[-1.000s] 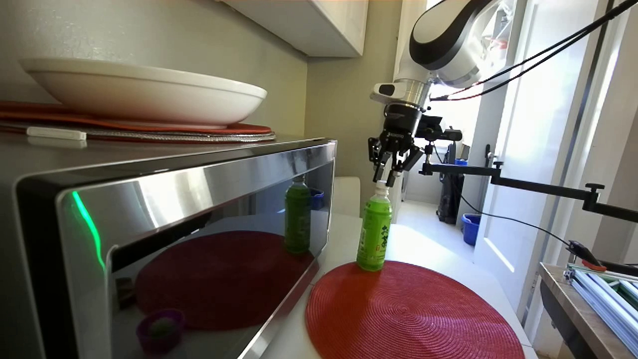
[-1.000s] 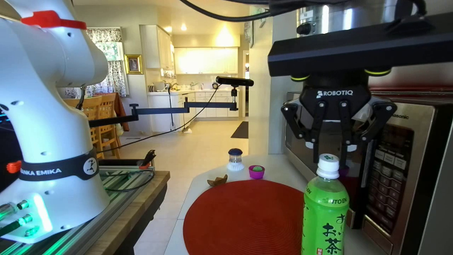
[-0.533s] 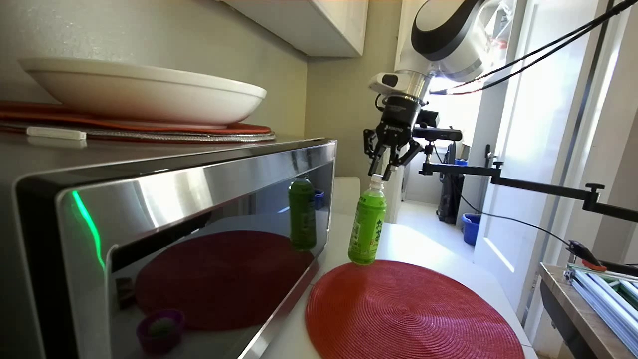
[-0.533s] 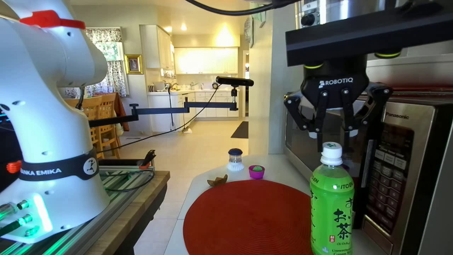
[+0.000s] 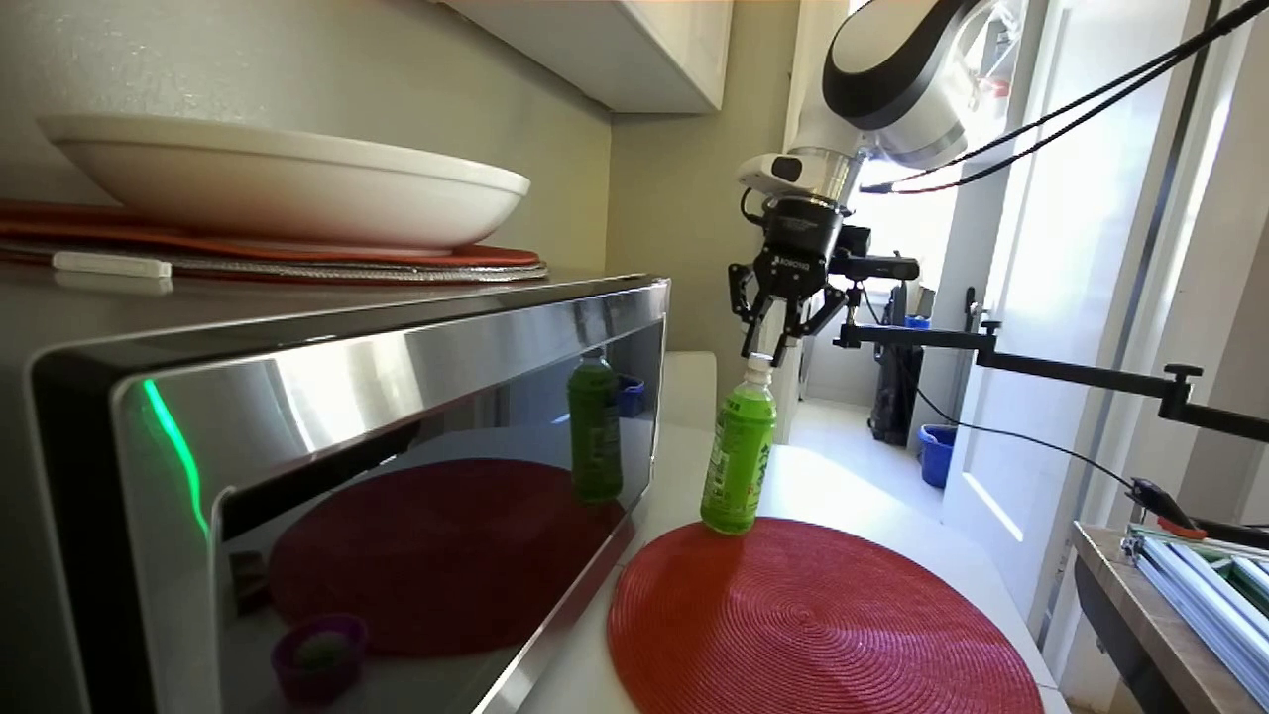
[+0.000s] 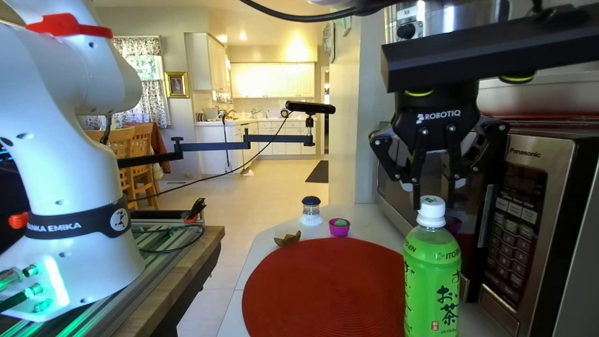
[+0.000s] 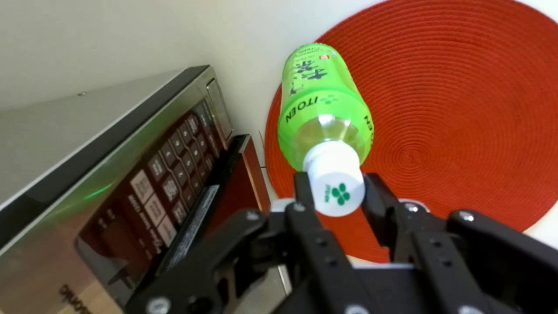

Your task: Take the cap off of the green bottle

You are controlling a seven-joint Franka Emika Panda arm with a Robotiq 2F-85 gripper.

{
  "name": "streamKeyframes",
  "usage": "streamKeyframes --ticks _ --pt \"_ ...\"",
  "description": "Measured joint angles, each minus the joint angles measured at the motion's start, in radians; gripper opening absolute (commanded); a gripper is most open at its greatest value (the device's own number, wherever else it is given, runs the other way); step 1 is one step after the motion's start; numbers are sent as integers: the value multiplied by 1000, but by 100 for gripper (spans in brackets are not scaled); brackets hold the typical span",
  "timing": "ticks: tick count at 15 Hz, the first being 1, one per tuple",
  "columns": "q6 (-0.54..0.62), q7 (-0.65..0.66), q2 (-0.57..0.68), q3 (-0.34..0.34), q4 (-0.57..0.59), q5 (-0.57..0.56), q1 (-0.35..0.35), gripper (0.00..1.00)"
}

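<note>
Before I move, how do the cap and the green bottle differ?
The cap is white with green print, while the green bottle is bright lime with dark lettering. The cap is small and narrow; the green bottle is far taller and wider. The gripper is shut on the cap, while the green bottle's body is below the grip. Both carry a clover-like mark.

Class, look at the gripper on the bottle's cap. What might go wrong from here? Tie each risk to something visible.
The gripper pinches only the cap; nothing visible steadies the bottle, so both might turn together.
The bottle leans in an exterior view, and support under its base is unclear; it could fall if the cap loosens.
The microwave stands nearby, so a swing might bump it.
</note>
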Motion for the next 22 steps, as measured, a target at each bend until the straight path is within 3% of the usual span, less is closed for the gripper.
streamKeyframes --ticks 9,18,22 --pt "2 -34 -8 -15 -25 -55 0 9" --pt "25 -400 -48 -15 -79 -50 8 9" --pt "42 -505 -53 -15 -87 -26 31 9"
